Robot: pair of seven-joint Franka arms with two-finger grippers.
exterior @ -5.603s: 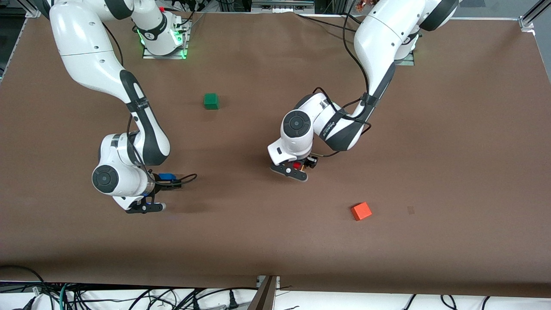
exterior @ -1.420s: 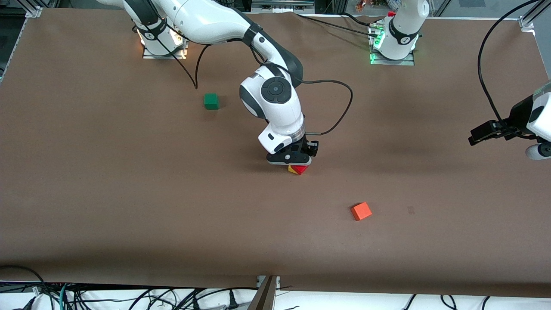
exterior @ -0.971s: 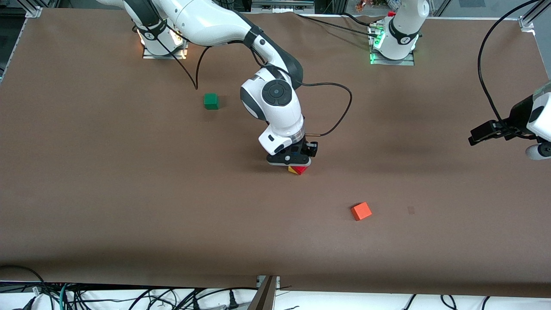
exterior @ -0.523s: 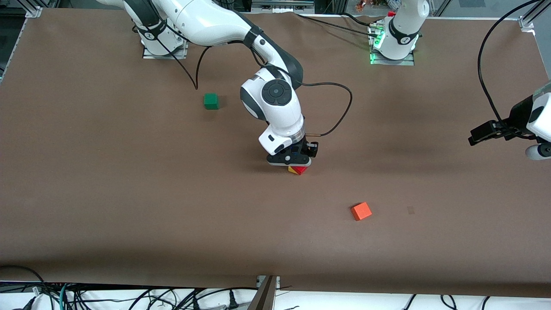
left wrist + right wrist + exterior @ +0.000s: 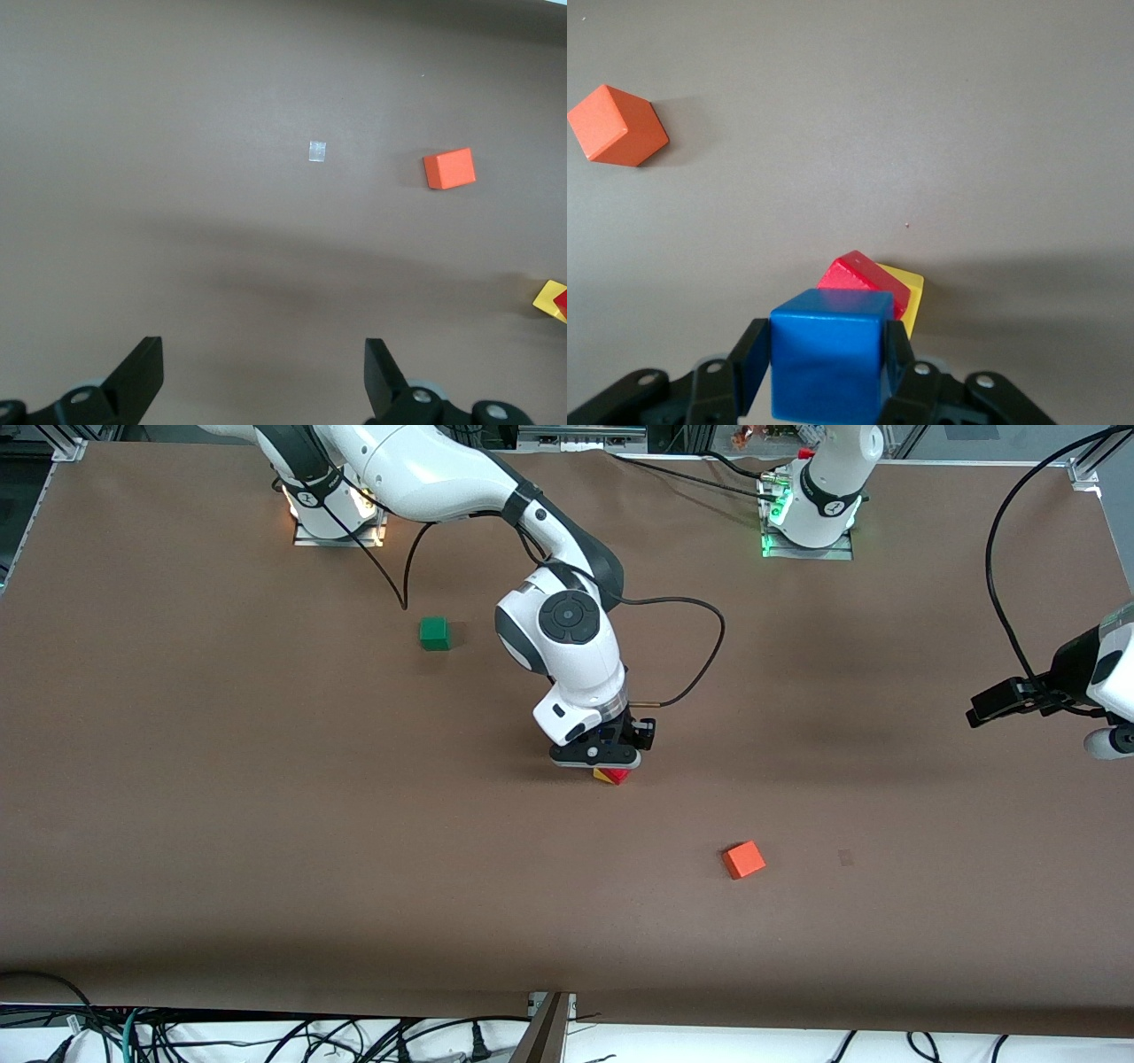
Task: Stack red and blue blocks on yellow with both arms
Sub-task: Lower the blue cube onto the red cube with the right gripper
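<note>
The red cube [image 5: 621, 775] sits on the yellow cube [image 5: 602, 773] near the table's middle, turned askew so that yellow corners stick out; both also show in the right wrist view, red [image 5: 862, 278] on yellow [image 5: 909, 299]. My right gripper [image 5: 608, 762] is shut on the blue cube [image 5: 830, 363] and holds it just over the red cube. In the front view the blue cube is hidden under the hand. My left gripper [image 5: 982, 711] waits open and empty [image 5: 263, 382] over the left arm's end of the table.
An orange cube [image 5: 743, 859] lies nearer the front camera than the stack, toward the left arm's end, and shows in both wrist views [image 5: 449, 167] [image 5: 617, 126]. A green cube [image 5: 434, 633] lies farther from the camera, toward the right arm's end. A small pale mark [image 5: 317, 151] is on the mat.
Since 5.6 s ago the left arm left the red cube on the yellow and withdrew; the right arm carried the blue cube over the stack. In the last second it barely moved.
</note>
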